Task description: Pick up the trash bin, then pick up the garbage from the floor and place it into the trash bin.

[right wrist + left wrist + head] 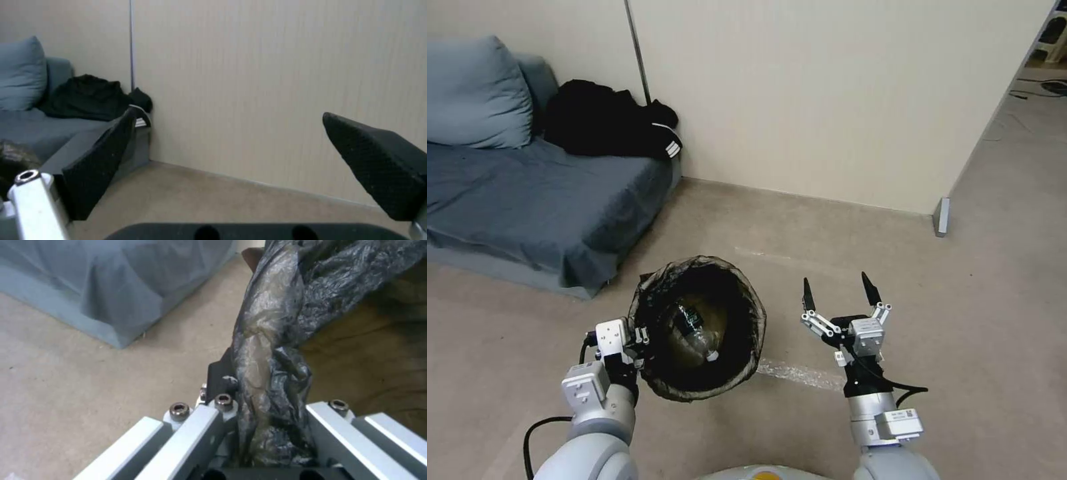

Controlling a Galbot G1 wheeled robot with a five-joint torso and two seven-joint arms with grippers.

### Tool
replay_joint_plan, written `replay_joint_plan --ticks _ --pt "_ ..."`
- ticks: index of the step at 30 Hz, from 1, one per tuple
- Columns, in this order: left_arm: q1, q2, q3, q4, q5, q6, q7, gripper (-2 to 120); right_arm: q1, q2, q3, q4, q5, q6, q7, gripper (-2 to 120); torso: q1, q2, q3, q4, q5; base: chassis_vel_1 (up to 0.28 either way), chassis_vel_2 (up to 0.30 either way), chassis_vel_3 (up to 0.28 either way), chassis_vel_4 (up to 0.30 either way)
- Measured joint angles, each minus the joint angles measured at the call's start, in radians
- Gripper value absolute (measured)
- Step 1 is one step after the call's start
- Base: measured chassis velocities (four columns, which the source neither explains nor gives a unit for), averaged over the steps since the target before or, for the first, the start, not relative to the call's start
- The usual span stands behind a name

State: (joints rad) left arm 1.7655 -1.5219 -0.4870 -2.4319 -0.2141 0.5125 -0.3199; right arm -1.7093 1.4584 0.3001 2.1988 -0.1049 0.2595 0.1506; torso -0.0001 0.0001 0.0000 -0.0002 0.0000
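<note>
Both arms reach forward from the bottom of the head view, bent upward at the wrists. On the left, the left gripper (639, 333) is clamped on the rim of the trash bin (697, 327), holding it up off the floor (894, 267) in front of the robot; the left wrist view shows the crinkled black bag (267, 350) bunched tightly between the gripper's metal links, pinched against one dark fingertip (220, 376). On the right, the right gripper (839, 293) hangs in the air just beside the bin, pointing toward the wall (827, 100), its two black fingers (100, 160) spread wide with nothing between them.

One bin is in sight: a round bucket whose mouth faces the head camera, fully lined with thin black plastic folded over the rim, so the bucket's own colour cannot be made out. Inside it lies one clear bottle (694, 330) with a dark label, resting against the bottom of the bag.

Behind the bin stands one grey-blue sofa (534, 200) against the wall, with one cushion (470, 93) at its left end and one heap of black clothes (607, 120) at its right end. A strip of clear plastic film (800, 375) lies flat on the floor between the two arms.
</note>
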Motion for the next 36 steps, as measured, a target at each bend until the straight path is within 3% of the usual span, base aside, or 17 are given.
replay_joint_plan --ticks 36 --pt "0.042 -0.002 0.002 -0.022 0.014 -0.003 0.000 1 0.045 -0.012 -0.013 0.005 0.029 0.052 -0.023 100 0.000 0.000 0.000 0.0000 0.0000 0.107 0.110 0.108 0.112"
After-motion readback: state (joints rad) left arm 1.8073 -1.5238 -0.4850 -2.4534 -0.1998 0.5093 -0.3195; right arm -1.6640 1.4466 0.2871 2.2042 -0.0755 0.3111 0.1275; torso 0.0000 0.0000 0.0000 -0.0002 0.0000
